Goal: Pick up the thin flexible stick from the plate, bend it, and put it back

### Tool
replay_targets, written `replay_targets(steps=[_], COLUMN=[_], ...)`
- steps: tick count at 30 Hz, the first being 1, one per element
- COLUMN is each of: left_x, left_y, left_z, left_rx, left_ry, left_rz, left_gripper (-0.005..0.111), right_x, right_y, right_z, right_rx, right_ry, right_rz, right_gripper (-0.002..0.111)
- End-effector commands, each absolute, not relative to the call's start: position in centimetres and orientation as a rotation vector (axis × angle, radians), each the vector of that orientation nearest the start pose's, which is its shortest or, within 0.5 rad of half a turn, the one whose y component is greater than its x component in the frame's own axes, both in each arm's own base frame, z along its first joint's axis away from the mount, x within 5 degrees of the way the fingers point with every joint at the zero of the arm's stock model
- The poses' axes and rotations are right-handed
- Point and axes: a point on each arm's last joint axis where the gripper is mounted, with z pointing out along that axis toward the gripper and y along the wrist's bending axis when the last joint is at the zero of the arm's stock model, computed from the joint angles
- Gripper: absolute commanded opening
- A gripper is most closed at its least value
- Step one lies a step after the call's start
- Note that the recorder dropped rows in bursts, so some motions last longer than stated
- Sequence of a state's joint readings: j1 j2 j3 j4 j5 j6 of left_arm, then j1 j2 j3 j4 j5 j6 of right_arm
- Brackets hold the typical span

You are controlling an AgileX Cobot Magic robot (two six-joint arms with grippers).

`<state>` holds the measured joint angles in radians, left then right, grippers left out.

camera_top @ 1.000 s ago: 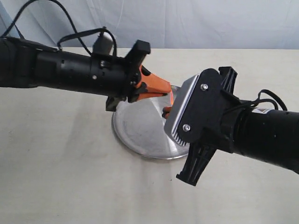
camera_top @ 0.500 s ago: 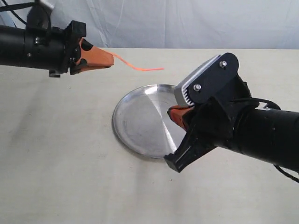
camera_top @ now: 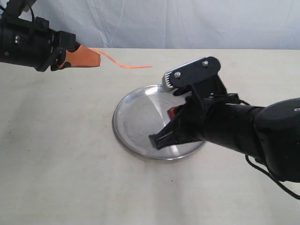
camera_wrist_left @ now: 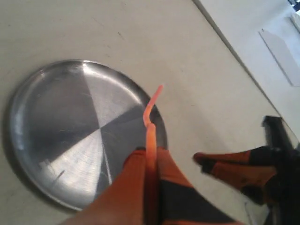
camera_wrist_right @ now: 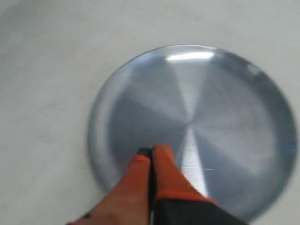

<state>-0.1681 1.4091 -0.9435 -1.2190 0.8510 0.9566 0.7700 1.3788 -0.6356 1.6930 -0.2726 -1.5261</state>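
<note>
The left tool [camera_top: 96, 58], pressed together on one end of the thin flexible stick [camera_top: 123, 64], has drawn back high over the desk [camera_top: 56, 164], away from the right tool [camera_wrist_right: 151, 153], now closed empty above the plate [camera_top: 123, 136]. Bending seems done; returning remains. The stick juts out red-orange, kinked and wavy, in the air clear of the plate.

We see the thin flexible stick [camera_top: 124, 65], red-orange with a kink, held in the air clear of the plate [camera_top: 133, 124], one end pinched between the left fingers [camera_top: 84, 57]. The plate, round shiny steel, lies flat on the worktop [camera_top: 56, 164].
</note>
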Motion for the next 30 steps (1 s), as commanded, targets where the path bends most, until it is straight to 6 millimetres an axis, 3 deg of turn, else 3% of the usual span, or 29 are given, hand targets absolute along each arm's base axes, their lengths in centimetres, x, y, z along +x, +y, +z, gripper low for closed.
replay_targets(steps=[1, 4, 10, 14, 15, 20, 23, 26, 30], left_x=[27.6, 28.6, 30.6, 30.9, 31.0, 30.8, 31.0, 31.7, 32.4], left_y=[-10.6, -10.6, -11.4, -13.6, -14.9, -18.0, -19.1, -19.8, -20.2], left_z=[28.5, 27.4, 23.0, 20.7, 19.8, 17.0, 16.0, 16.3, 17.3], left_rx=[0.388, 0.324, 0.224, 0.242, 0.253, 0.313, 0.312, 0.341, 0.384], left_ry=[2.243, 2.261, 2.386, 2.408, 2.408, 2.43, 2.445, 2.418, 2.373], left_rz=[-0.933, -0.937, -1.035, -1.126, -1.147, -1.089, -1.153, -1.221, -1.235], left_gripper=[0.0, 0.0, 0.0, 0.0, 0.0, 0.002, 0.019, 0.042, 0.063], right_x=[21.1, 20.7, 19.5, 19.2, 19.1, 19.1, 19.1, 19.2, 19.2], right_y=[13.3, 11.7, 9.7, 9.0, 8.9, 8.9, 8.9, 9.1, 9.1], right_z=[23.7, 25.4, 28.1, 28.7, 28.8, 28.8, 28.7, 28.7, 28.7], right_rx=[-0.272, -0.197, -0.07, -0.043, -0.054, -0.063, -0.069, -0.079, -0.086], right_ry=[2.12, 2.059, 1.973, 1.952, 1.949, 1.949, 1.95, 1.951, 1.952], right_rz=[-0.107, -0.203, -0.235, -0.269, -0.284, -0.293, -0.285, -0.269, -0.269], right_gripper=[-0.001, -0.001, -0.001, -0.001, -0.001, -0.001, -0.001, -0.001, -0.001])
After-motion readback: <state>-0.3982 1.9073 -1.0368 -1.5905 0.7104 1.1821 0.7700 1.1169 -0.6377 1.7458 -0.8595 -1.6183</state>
